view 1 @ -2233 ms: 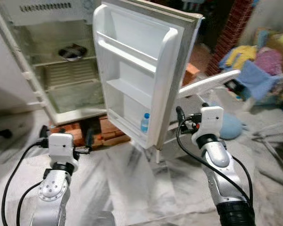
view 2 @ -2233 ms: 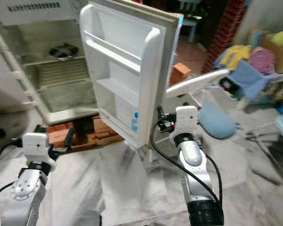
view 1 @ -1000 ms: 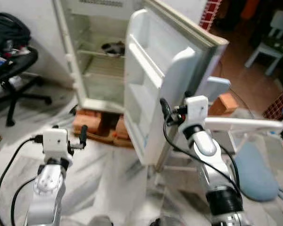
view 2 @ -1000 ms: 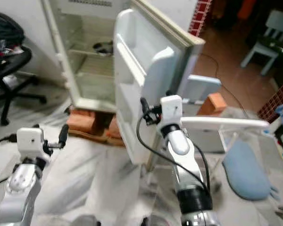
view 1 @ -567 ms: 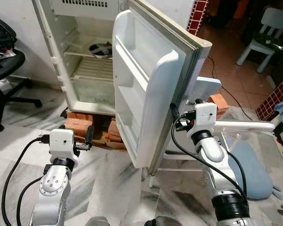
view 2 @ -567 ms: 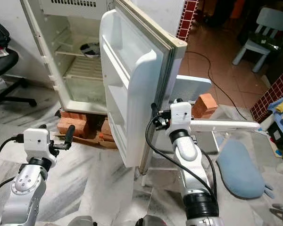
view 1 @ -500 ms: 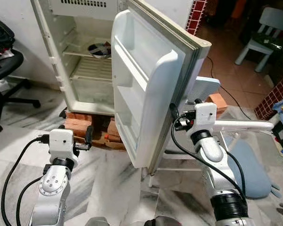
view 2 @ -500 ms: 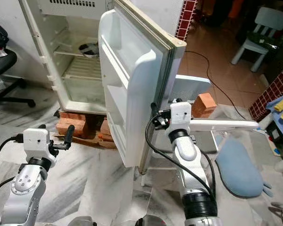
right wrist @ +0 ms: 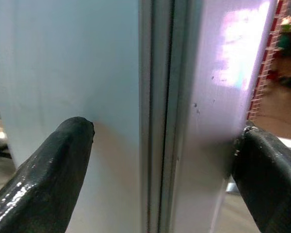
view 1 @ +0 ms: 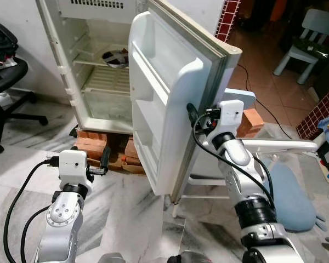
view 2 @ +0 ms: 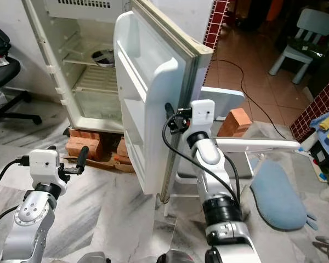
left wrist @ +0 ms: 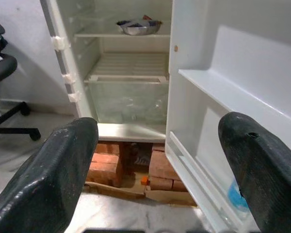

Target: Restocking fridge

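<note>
While the fridge (view 1: 93, 60) stands open in the upper left of the head views, its white door (view 1: 170, 104) swings out toward the centre of the frame, with the free edge facing the robot. The right gripper (right wrist: 160, 160) is at this edge: in the right wrist view one black finger (right wrist: 48, 170) lies on the pale inner side of the door and the other on the outer side, so the fingers are spread wide with the door edge between them. Whether they really press the door, I cannot tell. In the left eye view the right gripper's white wrist block sits just right of the door edge, in the middle of the frame.

The left gripper (view 1: 105, 159) is low in the left part of the frame, above the marble floor (view 1: 126, 219), and it holds nothing. Its fingers (left wrist: 63, 165) stand wide apart in the left wrist view.

Inside the fridge, a metal bowl (left wrist: 138, 25) rests on the upper shelf, at the top of the left wrist view. A blue bottle (left wrist: 237, 198) stands in the lowest door shelf, at the lower right of that view. Red bricks (view 1: 93, 148) lie under the fridge. A black office chair (view 1: 5, 82) is at the far left, and a blue cushion (view 1: 293, 192) lies on the floor at the right.
</note>
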### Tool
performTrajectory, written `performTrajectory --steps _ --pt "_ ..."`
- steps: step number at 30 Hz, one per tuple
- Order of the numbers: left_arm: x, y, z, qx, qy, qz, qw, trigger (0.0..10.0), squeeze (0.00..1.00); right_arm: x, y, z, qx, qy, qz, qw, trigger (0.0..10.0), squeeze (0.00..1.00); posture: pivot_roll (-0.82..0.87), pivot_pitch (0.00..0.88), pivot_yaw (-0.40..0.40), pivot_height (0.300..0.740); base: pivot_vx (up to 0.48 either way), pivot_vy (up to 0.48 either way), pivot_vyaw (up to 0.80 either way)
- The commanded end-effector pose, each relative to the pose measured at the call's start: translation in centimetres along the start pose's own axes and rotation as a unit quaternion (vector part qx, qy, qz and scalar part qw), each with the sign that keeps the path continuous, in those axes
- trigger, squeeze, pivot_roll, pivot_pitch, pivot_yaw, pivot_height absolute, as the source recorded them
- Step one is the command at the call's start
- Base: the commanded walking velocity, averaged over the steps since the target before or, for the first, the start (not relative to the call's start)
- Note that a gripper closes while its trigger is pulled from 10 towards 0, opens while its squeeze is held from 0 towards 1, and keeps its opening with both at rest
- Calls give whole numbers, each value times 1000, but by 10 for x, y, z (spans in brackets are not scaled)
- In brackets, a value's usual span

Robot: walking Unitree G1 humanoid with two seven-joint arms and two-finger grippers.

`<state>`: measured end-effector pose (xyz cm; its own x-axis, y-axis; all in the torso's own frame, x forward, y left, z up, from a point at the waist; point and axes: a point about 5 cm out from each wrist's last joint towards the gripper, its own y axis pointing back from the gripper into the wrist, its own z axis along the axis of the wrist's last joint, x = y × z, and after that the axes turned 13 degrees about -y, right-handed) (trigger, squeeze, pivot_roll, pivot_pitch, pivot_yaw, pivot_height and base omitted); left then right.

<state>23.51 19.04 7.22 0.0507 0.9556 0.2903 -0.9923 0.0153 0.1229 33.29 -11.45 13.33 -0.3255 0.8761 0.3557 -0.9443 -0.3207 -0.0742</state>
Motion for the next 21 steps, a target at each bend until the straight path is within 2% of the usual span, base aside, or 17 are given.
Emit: performTrajectory --steps 1,2,4,6,9,10,11,13,16,17,21 --pt "-2 1 -1 4 3 -3 1000 10000 0 26 -7 6 17 -60 96 993 10000 0 175 0 -77 740 0 0 0" --pt "-2 1 -1 5 3 -4 1000 10000 0 37 -5 9 23 -102 146 984 10000 0 175 0 -77 740 0 0 0" --pt "-2 2 -1 5 3 -5 1000 10000 0 53 6 20 31 -151 238 959 10000 0 170 0 -77 740 0 0 0" --pt "-2 3 -1 6 4 -7 1000 10000 0 55 19 25 45 -159 282 945 10000 0 164 0 -74 740 0 0 0" --pt "-2 3 -2 7 5 -9 1000 10000 0 52 23 24 52 -161 289 942 10000 0 164 0 -74 740 0 0 0" --pt "-3 3 -2 8 6 -11 1000 10000 0 45 26 20 65 -152 281 945 10000 0 158 0 -73 740 0 0 0" --pt "-3 3 -2 8 6 -11 1000 10000 0 45 26 20 65 -152 281 945 10000 0 158 0 -73 740 0 0 0" --pt "-5 2 -3 10 6 -16 1000 10000 0 26 30 7 78 -117 229 963 10000 0 149 0 -67 740 0 0 0" --pt "-4 4 -4 13 7 -19 1000 10000 0 8 32 -3 62 -56 150 985 10000 0 149 0 -63 740 0 0 0" --pt "-4 4 -4 13 7 -19 1000 10000 0 8 32 -3 62 -56 150 985 10000 0 149 0 -63 740 0 0 0" --pt "-5 5 -7 20 6 -22 1000 10000 0 -5 40 -6 49 -43 65 996 10000 0 149 0 -61 740 0 0 0"
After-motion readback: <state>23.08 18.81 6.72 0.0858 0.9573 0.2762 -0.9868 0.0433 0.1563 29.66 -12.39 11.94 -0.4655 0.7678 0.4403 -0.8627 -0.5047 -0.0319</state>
